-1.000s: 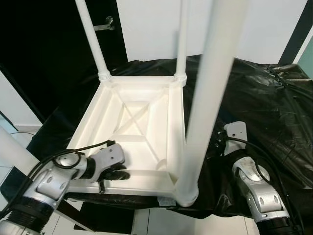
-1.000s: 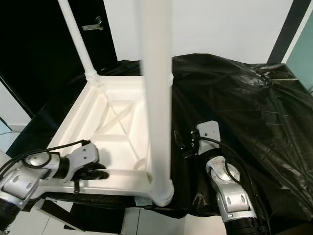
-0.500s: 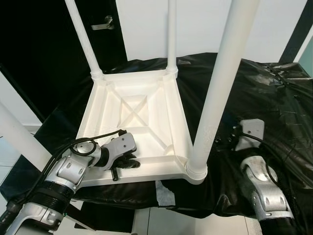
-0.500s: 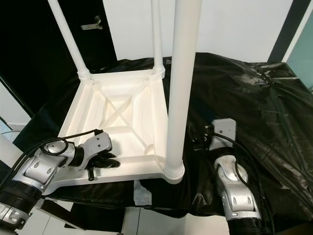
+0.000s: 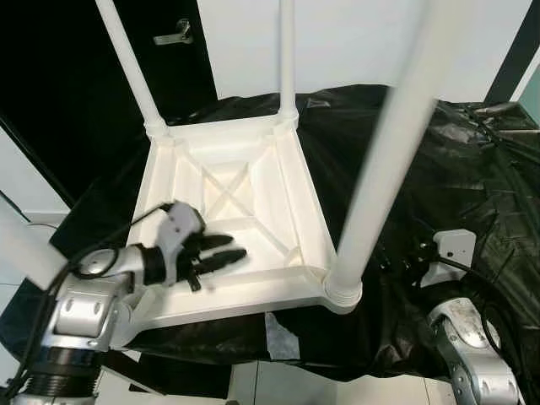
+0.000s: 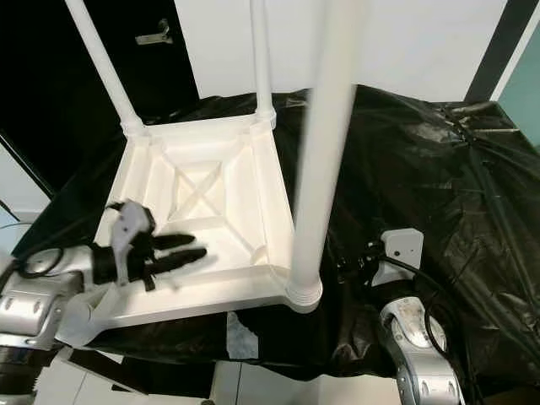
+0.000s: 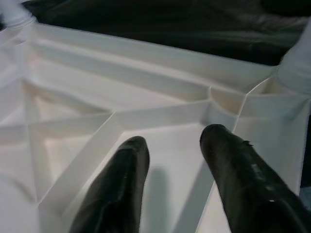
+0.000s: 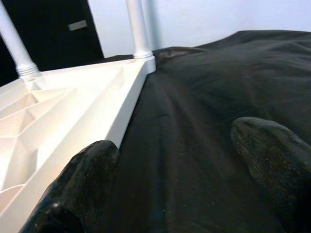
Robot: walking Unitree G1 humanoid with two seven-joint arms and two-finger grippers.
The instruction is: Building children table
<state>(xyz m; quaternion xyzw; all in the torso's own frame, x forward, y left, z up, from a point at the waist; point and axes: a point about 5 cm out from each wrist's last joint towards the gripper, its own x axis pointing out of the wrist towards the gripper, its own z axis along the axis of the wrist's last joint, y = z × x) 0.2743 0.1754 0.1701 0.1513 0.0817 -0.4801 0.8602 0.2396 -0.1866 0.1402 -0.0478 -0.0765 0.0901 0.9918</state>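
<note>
Your left gripper (image 5: 226, 253) hovers parted, empty, over the upturned white plastic table (image 5: 253, 152) with 4 legs; your right gripper (image 8: 180, 170) gapes wide above the black plastic sheet (image 5: 456, 169).

text: none legible; labels: none; brands: none; numbers: none; signs: none
</note>
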